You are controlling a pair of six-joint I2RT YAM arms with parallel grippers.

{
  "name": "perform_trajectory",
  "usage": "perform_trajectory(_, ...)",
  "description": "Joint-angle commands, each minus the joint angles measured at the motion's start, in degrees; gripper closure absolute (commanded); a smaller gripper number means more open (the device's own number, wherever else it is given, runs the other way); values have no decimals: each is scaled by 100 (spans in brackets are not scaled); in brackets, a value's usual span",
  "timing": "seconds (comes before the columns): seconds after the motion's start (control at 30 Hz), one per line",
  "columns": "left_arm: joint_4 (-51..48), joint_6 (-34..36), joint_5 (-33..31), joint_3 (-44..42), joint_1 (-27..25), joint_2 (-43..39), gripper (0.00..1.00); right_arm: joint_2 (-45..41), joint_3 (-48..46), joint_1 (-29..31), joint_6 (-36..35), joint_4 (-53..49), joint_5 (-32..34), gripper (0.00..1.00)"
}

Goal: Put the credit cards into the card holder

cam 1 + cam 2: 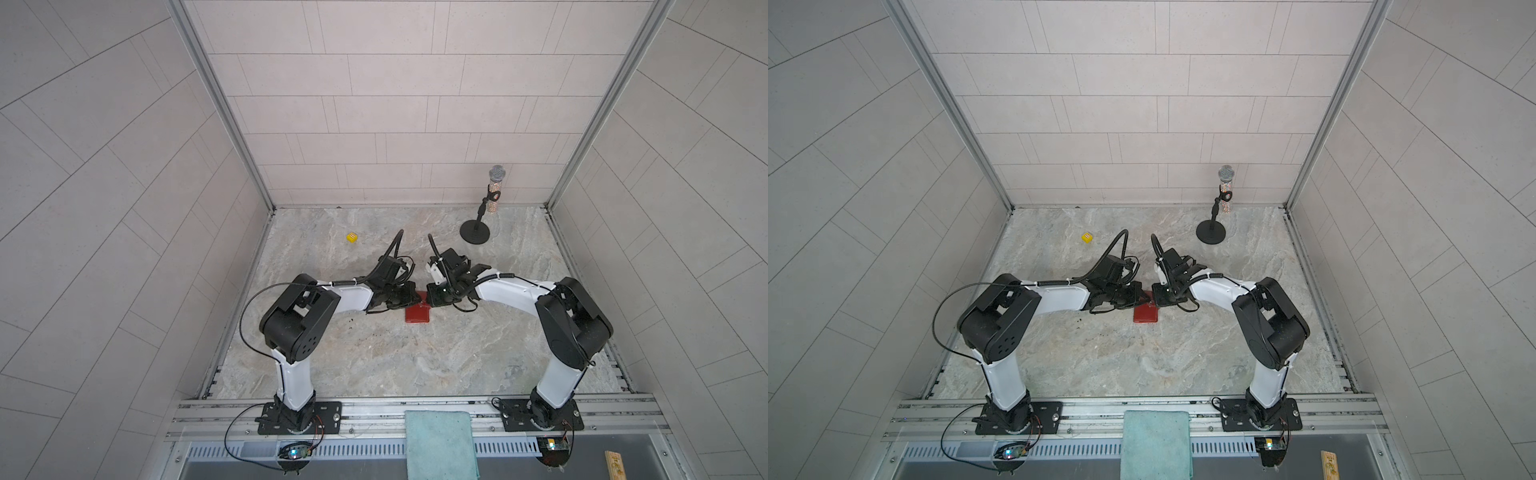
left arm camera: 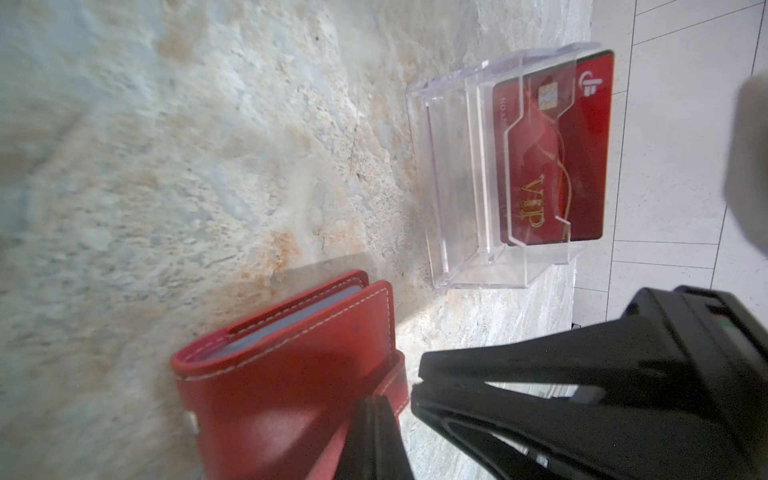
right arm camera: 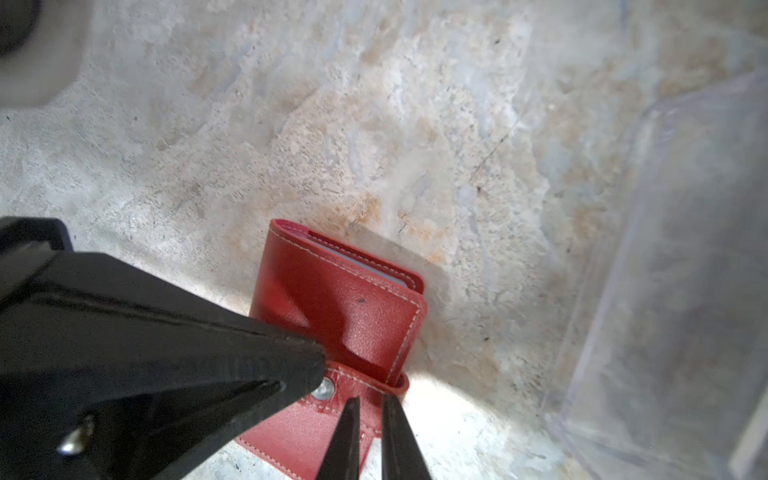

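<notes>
In both top views the card holder [image 1: 417, 316] is seen lying closed on the marble table [image 1: 374, 361], near its middle. The left gripper [image 1: 412, 297] and the right gripper [image 1: 431, 296] are met over the holder's far edge, and wide bare table is left on the near side and on either flank. In the left wrist view a red credit card [image 2: 552, 158] lettered "VIP" is shown upright in a clear acrylic stand [image 2: 457, 187], near the holder but apart from it. The left jaws are seen pressed together at the strap, though a pinch cannot be confirmed. In the right wrist view the right jaws are held a sliver apart over the end of the snap tab [image 3: 357, 378], clamped on nothing. Unsnapping is judged to be the step in hand. The cover must next be lifted open without the stand being knocked.
</notes>
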Motion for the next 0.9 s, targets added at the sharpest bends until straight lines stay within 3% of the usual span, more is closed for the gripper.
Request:
perform_trajectory(0.0,-128,-7,96,-6,-19,-171,100,-109,8,-13,53,-69,20,86)
perform_trajectory(0.87,-396,212,3,-5,-19,-27,100,373,154,-3,80,81,-453,84)
